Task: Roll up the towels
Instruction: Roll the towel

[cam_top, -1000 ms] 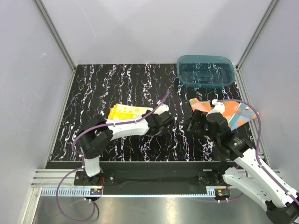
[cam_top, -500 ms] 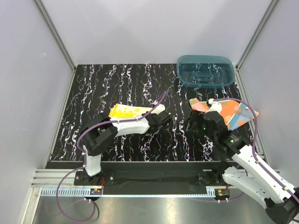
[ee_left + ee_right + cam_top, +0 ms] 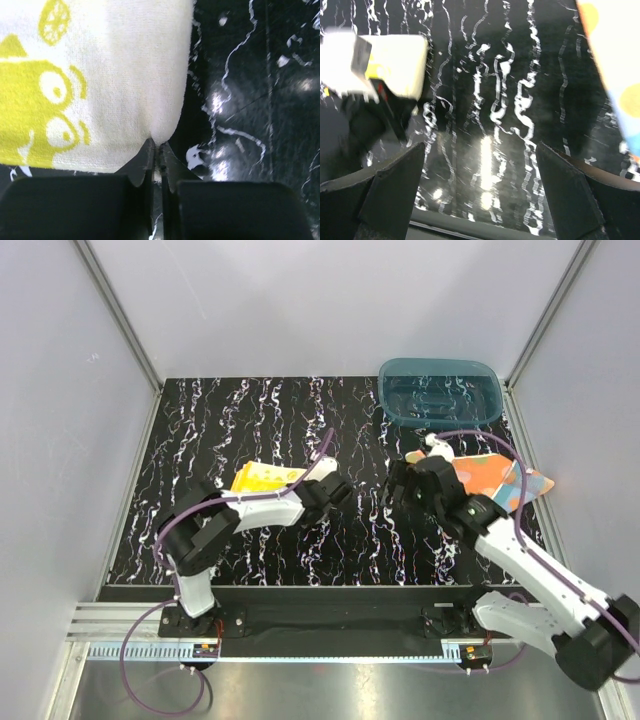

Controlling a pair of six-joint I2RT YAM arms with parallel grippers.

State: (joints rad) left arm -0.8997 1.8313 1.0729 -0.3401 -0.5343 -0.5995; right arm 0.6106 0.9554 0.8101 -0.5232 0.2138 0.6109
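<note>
Left wrist view: we see the left gripper (image 3: 156,150) with its fingers pressed together on a corner of the yellow towel (image 3: 100,75). The towel lies on the table (image 3: 250,410) at about 9 o'clock from centre. The right gripper (image 3: 482,170) hangs over bare table with its fingers wide apart, holding nothing. The orange dotted towel (image 3: 495,480) lies at its 3 o'clock, and the teal tub (image 3: 487,400) sits at its 1 o'clock.
</note>
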